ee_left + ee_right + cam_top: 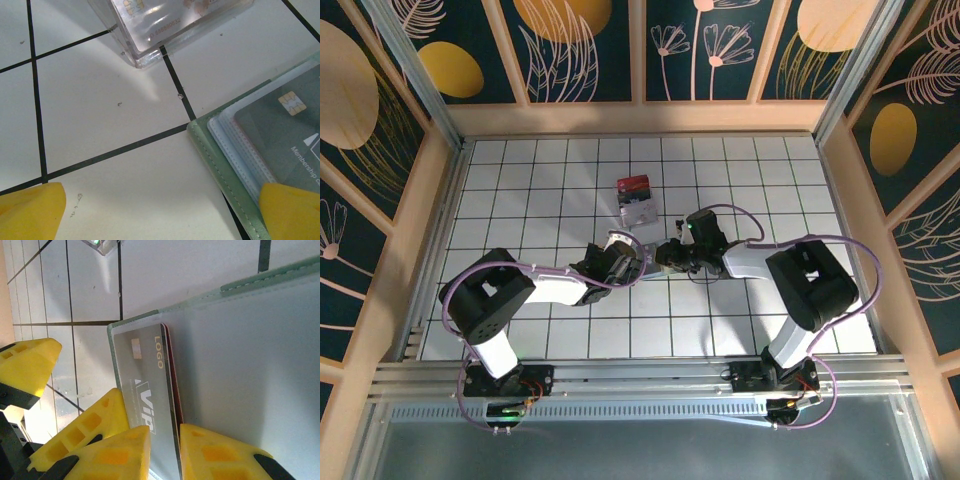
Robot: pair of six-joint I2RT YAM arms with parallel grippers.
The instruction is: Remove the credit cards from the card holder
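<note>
The pale green card holder [227, 172] lies open on the white tiles, with clear sleeves and a grey membership card [287, 127] showing inside. My left gripper [160, 215] is wide open, and its right fingertip [290, 210] rests over the holder's near edge. My right gripper [165, 455] is part open around a leaf of the card holder [250, 355]. That leaf carries a grey VIP card [142, 380], with a red card edge [172, 375] just behind it. In the top view the left gripper [630, 262] and the right gripper [670, 255] meet at mid-table.
A small clear box with a red top [638, 200] stands just beyond the grippers, and its corner [150, 50] is close to the holder. The left gripper's yellow fingers [27, 367] sit right beside my right jaws. White tiled table [520, 180] surrounds them, inside wooden walls.
</note>
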